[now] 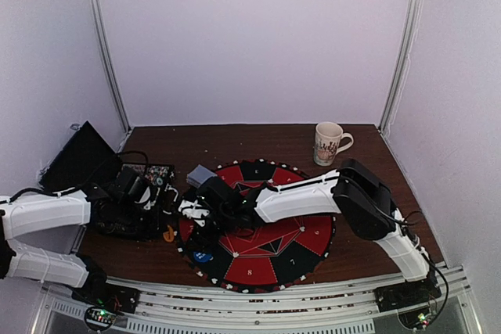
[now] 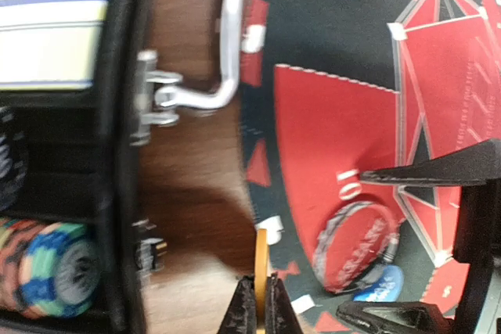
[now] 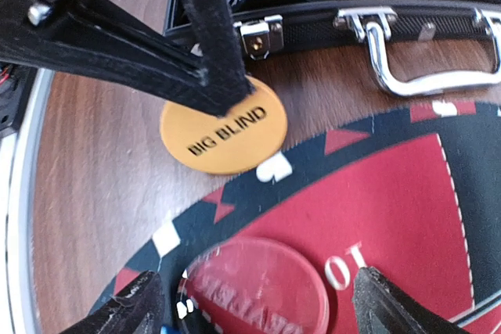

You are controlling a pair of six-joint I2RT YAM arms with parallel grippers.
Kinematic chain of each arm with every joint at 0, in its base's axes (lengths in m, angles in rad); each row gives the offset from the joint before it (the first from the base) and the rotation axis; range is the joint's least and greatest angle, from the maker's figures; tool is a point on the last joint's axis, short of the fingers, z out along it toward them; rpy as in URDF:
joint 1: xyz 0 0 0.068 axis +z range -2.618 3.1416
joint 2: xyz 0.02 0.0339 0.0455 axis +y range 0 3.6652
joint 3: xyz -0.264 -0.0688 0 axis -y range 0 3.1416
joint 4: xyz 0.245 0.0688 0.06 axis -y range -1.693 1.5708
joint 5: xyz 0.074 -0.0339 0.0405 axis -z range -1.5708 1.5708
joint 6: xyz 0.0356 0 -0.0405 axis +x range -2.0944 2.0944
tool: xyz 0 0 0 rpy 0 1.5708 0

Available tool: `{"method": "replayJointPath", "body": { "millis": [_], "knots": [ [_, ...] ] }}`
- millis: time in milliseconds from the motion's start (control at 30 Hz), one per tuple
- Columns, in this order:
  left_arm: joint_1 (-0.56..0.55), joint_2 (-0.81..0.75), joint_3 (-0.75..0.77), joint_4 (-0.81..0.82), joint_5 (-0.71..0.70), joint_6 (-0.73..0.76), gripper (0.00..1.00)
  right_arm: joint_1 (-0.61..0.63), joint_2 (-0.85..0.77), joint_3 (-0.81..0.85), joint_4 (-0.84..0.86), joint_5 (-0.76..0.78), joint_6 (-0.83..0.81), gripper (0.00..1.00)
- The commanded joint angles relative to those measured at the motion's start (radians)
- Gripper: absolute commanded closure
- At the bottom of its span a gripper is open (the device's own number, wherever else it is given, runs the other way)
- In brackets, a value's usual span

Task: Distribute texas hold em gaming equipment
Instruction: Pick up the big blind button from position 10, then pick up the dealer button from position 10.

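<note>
**Blinds go out:** The orange "BIG BLIND" button (image 3: pixel 223 127) stands on edge at the 9 o'clock rim of the round red-and-black mat (image 1: pixel 301 252). It is over bare wood just outside the felt, pinched at its upper edge by the left gripper (image 2: pixel 255 308). Whether its lower edge touches the table cannot be told.

Just inside the rim, a translucent red button (image 2: pixel 356 244) lies flat by the "10" marking. The right gripper (image 3: pixel 257 291) is spread wide, one finger on either side of it, gripping nothing. A blue button (image 1: pixel 203 256) lies near 8 o'clock, and grey-backed cards (image 1: pixel 201 175) sit at about 11 o'clock. Beyond the mat, at 9 to 10 o'clock, the open case (image 3: pixel 305 17) holds multicoloured chips (image 2: pixel 59 271). A white mug (image 1: pixel 329 143) stands past 1 o'clock.

The step in hand appears to be setting the big blind at its seat. Done well, the left arm would:
- carry the disc inward over the felt;
- tip it toward flat before letting go, so it cannot roll off its edge;
- keep its path away from the right arm's fingers, which are close by.
</note>
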Motion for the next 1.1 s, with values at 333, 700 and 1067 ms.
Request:
{"method": "replayJointPath", "body": {
  "millis": [333,700,1067],
  "knots": [
    [0.027,-0.059,0.015,-0.086,-0.075,-0.015,1.00,0.042,0.026,-0.010,-0.133,0.302,-0.069,0.44],
    [0.027,-0.063,0.093,-0.081,-0.102,0.068,1.00,-0.028,-0.129,0.017,-0.013,0.204,0.074,0.69],
    [0.026,0.018,0.138,0.024,-0.064,0.125,1.00,-0.267,-0.524,-0.389,0.024,0.306,0.222,0.72]
  ]
}}
